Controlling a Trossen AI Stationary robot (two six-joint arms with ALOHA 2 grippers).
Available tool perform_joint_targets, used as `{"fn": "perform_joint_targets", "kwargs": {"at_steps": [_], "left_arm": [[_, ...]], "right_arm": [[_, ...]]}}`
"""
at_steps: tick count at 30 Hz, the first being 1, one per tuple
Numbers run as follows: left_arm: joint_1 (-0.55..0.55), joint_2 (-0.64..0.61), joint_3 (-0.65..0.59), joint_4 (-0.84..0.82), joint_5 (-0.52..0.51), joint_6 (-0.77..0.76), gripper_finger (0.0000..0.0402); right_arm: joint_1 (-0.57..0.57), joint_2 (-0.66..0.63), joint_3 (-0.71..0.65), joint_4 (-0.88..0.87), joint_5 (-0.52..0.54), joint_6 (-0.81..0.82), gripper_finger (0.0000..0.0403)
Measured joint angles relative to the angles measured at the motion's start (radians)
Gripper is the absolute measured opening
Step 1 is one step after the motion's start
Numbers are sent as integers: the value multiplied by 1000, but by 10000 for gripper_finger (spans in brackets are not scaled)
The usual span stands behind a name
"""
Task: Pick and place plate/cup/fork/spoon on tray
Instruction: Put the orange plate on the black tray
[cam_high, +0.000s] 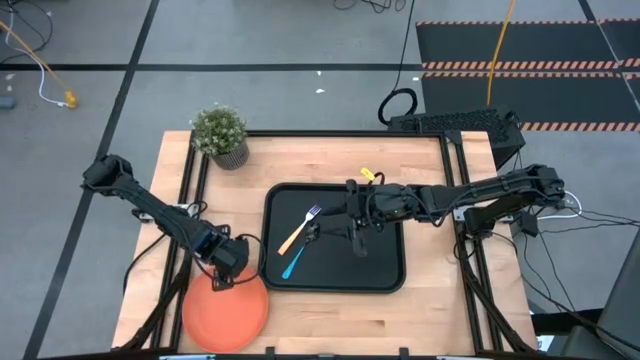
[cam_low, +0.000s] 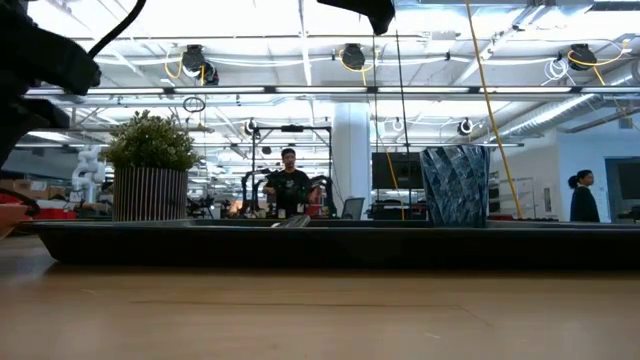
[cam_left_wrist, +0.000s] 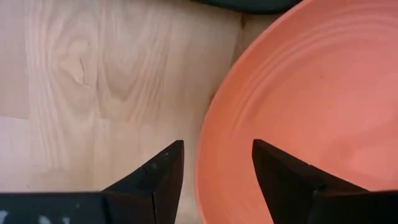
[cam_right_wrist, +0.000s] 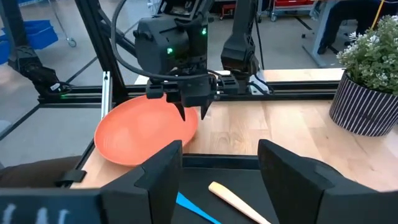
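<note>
The orange plate (cam_high: 225, 310), flat, round and plain with faint concentric rings, lies on the wooden table (cam_high: 430, 310) just off the black tray's (cam_high: 385, 280) near-left corner. The left gripper (cam_left_wrist: 214, 165) hangs over the plate's rim, fingers spread, gripping nothing. The right gripper (cam_right_wrist: 221, 165) hovers released above the tray, where the orange-handled fork (cam_high: 299, 231) and blue-handled spoon (cam_high: 293, 263) lie side by side.

Bright, even overhead light from ceiling strip lamps (cam_low: 300, 90) leaves soft shadows on the surface (cam_high: 430, 310), whose near edge blurs in the low view.
</note>
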Motion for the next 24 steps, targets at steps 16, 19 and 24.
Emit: {"fn": "perform_joint_targets", "kwargs": {"at_steps": [16,19,24], "left_arm": [[20,1,-165,127,93,-97,73],[47,-7,-146,100,138,-101,17],[90,-9,-117,115,168,-60,14]], "right_arm": [[0,0,0,-1,12,-15,201],[0,0,0,-1,49,-19,201],[0,0,0,-1,54,-19,201]]}}
